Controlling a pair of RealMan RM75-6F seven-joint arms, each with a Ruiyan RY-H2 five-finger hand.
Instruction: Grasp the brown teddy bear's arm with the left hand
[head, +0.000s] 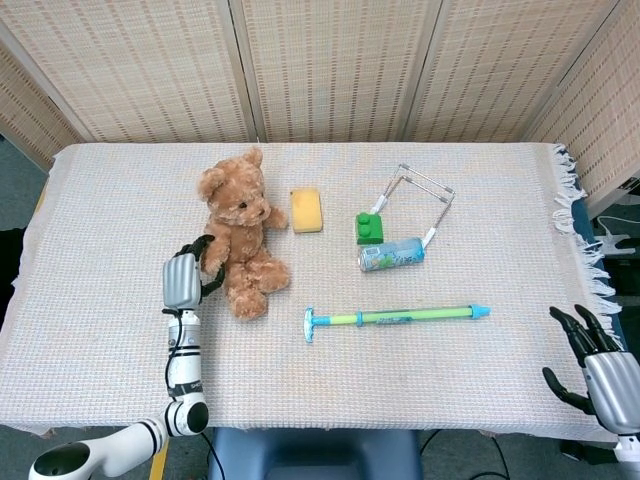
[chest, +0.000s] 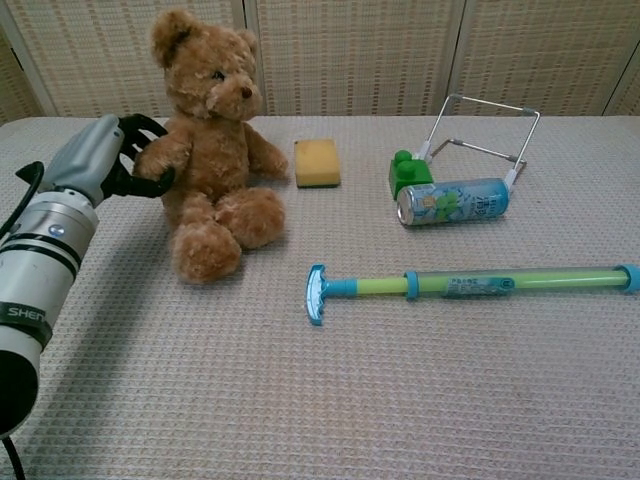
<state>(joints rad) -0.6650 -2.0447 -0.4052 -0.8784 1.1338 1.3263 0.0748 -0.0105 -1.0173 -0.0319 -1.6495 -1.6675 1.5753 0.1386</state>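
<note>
The brown teddy bear (head: 240, 235) (chest: 215, 150) sits upright on the left half of the cloth-covered table (head: 120, 340). My left hand (head: 183, 278) (chest: 95, 160) is at the bear's side, its dark fingers curled around the bear's near arm (head: 212, 258) (chest: 160, 155), gripping it. My right hand (head: 595, 365) hangs off the table's front right corner in the head view, fingers spread and holding nothing; the chest view does not show it.
Right of the bear lies a yellow sponge (head: 307, 210) (chest: 317, 162). Further right are a green block (head: 371, 227), a can on its side (head: 391, 255) and a wire stand (head: 420, 195). A green and blue tube (head: 395, 318) (chest: 470, 283) lies in front.
</note>
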